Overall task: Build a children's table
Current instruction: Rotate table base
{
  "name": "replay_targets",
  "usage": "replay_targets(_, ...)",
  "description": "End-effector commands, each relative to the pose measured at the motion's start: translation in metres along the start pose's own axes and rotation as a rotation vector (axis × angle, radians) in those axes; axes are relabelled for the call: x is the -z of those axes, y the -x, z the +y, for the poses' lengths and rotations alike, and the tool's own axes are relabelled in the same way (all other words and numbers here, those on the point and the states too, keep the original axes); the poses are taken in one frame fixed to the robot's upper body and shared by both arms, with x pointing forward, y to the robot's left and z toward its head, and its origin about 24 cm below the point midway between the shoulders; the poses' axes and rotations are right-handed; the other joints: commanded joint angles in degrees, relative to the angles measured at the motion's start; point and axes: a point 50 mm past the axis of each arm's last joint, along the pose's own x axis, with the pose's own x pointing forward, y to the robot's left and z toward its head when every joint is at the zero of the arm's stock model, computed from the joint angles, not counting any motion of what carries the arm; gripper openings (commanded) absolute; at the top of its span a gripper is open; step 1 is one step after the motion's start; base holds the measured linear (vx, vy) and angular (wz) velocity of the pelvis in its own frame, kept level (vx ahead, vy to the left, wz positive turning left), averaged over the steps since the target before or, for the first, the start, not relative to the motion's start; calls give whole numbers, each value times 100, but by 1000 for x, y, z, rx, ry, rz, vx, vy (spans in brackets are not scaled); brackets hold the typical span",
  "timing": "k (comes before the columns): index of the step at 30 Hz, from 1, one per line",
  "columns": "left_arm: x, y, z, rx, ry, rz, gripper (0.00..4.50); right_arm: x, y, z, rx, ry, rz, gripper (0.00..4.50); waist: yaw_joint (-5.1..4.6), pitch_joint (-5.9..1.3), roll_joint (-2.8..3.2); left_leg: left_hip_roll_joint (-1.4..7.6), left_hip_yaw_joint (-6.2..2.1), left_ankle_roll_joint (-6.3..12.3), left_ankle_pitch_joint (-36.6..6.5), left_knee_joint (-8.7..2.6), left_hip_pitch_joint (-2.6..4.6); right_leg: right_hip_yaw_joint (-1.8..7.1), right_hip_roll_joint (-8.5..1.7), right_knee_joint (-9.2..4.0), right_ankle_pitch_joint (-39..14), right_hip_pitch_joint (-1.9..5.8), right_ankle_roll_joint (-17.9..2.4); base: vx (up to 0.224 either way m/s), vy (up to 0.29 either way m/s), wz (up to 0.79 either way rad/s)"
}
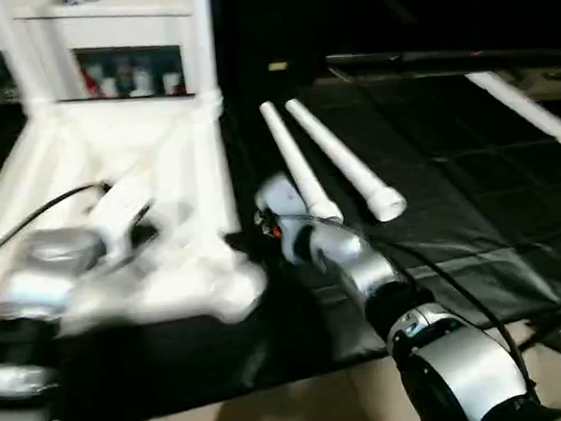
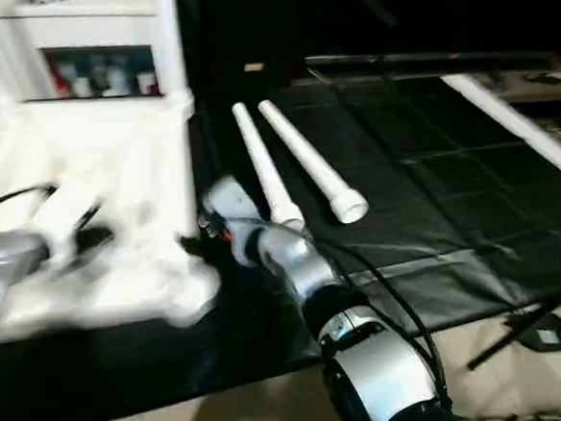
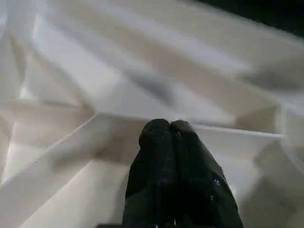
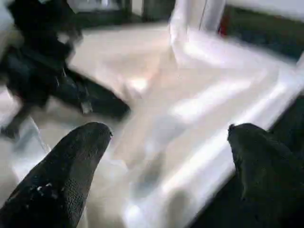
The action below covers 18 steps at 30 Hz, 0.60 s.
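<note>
White table top (image 1: pixel 117 212) lies ribbed side up on the black surface (image 1: pixel 433 190), all white plastic, rounded corner socket (image 1: pixel 234 296) at its near corner, two legs already standing in the far sockets (blurred). My left jaws (image 3: pixel 169 127) are pressed fully together, empty, right over the ribs of the underside. My right jaws (image 4: pixel 171 137) are spread wide, holding nothing, with the top's rim between and just ahead of them. Two loose tapered legs (image 1: pixel 340 163) lie side by side beyond my right jaws.
</note>
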Motion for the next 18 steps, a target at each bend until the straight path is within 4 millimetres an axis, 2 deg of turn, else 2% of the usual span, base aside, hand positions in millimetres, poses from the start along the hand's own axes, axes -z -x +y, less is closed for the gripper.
replay_targets(1, -21, 13, 5, -47, 8, -130, 8, -7, 21, -16, 53, -42, -74, 450, -24, -458, 297, 114, -30, -224, -1283, -416, 62, 391, -492, -354, -575, 335, -1066, 0, 0, 0)
replay_targets(3, -25, 26, 7, -98, 51, -171, 8, -14, 33, -17, 59, -82, -133, 450, -28, -461, 281, 134, -37, -171, -1139, -416, 50, 384, -475, -306, -194, 360, -1087, 0, 0, 0)
replay_targets(4, -25, 26, 7, -98, 51, -171, 8, -14, 33, -17, 59, -82, -133, 450, -32, -465, 274, 126, -33, -152, -1122, -414, 53, 375, -467, -314, -163, 362, -1082, 0, 0, 0)
replay_targets(5, -25, 32, 8, -118, 57, -176, 8, -18, 38, -17, 66, -106, -155, 450, -51, -463, 262, 83, -9, -131, -1176, -399, 60, 372, -445, -342, -350, 331, -1083, 0, 0, 0)
replay_targets(6, -26, 42, 10, -153, 75, -190, 8, -24, 46, -19, 94, -129, -192, 450, -49, -466, 247, 83, -13, -135, -1156, -400, 57, 378, -453, -344, -389, 362, -1071, 0, 0, 0)
replay_targets(7, -27, 50, 11, -190, 86, -206, 8, -30, 53, -20, 123, -143, -226, 450, -57, -441, 194, 105, -18, -121, -1109, -413, 29, 384, -474, -345, -550, 378, -987, 0, 0, 0)
replay_targets(8, -29, 57, 10, -221, 94, -228, 8, -34, 60, -22, 149, -151, -252, 450, -72, -433, 204, 91, -17, -110, -1121, -421, 28, 379, -456, -364, -670, 364, -944, 0, 0, 0)
replay_targets(9, -35, 62, 5, -240, 117, -283, 8, -35, 68, -23, 190, -162, -263, 450, -81, -431, 150, 106, -10, -114, -1101, -416, 42, 384, -471, -381, -850, 359, -893, 0, 0, 0)
replay_targets(10, -40, 65, 0, -247, 137, -332, 8, -35, 75, -24, 222, -164, -266, 450, -103, -407, 140, 91, 5, -102, -1186, -416, 53, 379, -446, -425, -1070, 299, -859, 0, 0, 0)
replay_targets(11, -43, 64, -11, -260, 151, -382, 8, -31, 82, -24, 264, -161, -260, 450, -105, -402, 140, 85, 5, -105, -1224, -419, 42, 378, -444, -440, -1190, 318, -824, 0, 0, 0)
replay_targets(12, -46, 63, -28, -274, 180, -447, 8, -26, 92, -24, 329, -129, -250, 450, -98, -400, 115, 105, 14, -127, -1231, -413, 61, 386, -451, -457, -1251, 299, -794, 0, 0, 0)
replay_targets(13, -46, 63, -28, -274, 180, -447, 8, -26, 92, -24, 329, -129, -250, 450, -61, -372, 151, -19, -246, 497, -1337, -518, -226, -1, -599, -534, -1706, 501, -621, -11, 10, 42)
replay_targets(14, -46, 61, -39, -291, 205, -476, 8, -21, 98, -23, 362, -94, -235, 450, -62, -370, 145, -47, -255, 610, -1447, -446, -132, -33, -637, -585, -1884, 407, -709, -11, 10, 42)
replay_targets(15, -38, 57, -51, -327, 240, -464, 8, -15, 104, -17, 351, -53, -192, 450, -101, -380, 150, -45, -342, 732, -1275, -408, -305, -126, -734, -627, -2073, 614, -758, 3, 11, 57)
replay_targets(16, -38, 57, -51, -327, 240, -464, 8, -15, 104, -17, 351, -53, -192, 450, -144, -363, 179, -16, -476, 645, -1373, -453, -340, -267, -618, -605, -2123, 601, -676, -4, -19, 44)
replay_targets(17, -34, 55, -58, -353, 236, -461, 8, -13, 107, -16, 390, -22, -193, 450, -244, -372, 207, 113, -709, 482, -1757, -543, -352, -336, -466, -465, -1779, 584, -671, -4, -19, 44)
replay_targets(18, -33, 54, -63, -393, 246, -471, 8, -10, 109, -15, 404, -23, -186, 450, -244, -372, 207, 113, -709, 482, -1757, -543, -352, -336, -466, -465, -1779, 584, -671, -3, -52, 44)
